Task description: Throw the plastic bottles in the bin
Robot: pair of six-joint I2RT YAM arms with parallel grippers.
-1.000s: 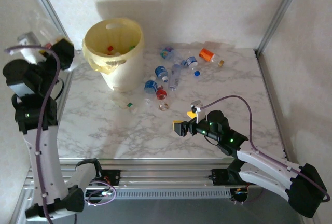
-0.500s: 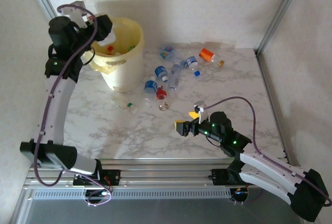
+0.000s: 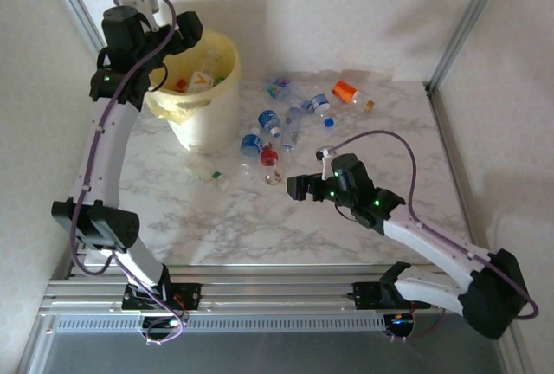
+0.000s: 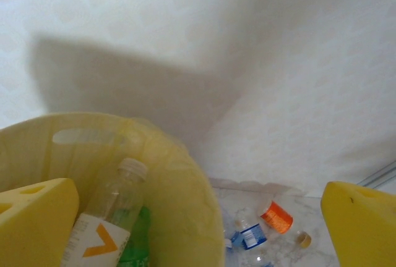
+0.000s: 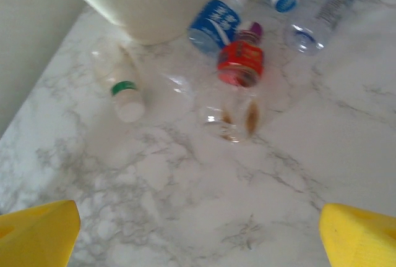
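Left pincer (image 3: 189,35) being held open over bin (image 3: 208,123); right pincer (image 5: 198,233) being held open near bin, above bottles (image 5: 241,63) on worktop (image 3: 389,149).

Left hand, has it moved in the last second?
Yes. The left hand swung right and farther back, from left of the bin to above its rim.

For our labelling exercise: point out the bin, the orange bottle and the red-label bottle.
bin (image 3: 212,119): top view, outer wall.
orange bottle (image 3: 345,91): top view, label.
red-label bottle (image 5: 241,62): right wrist view, label.
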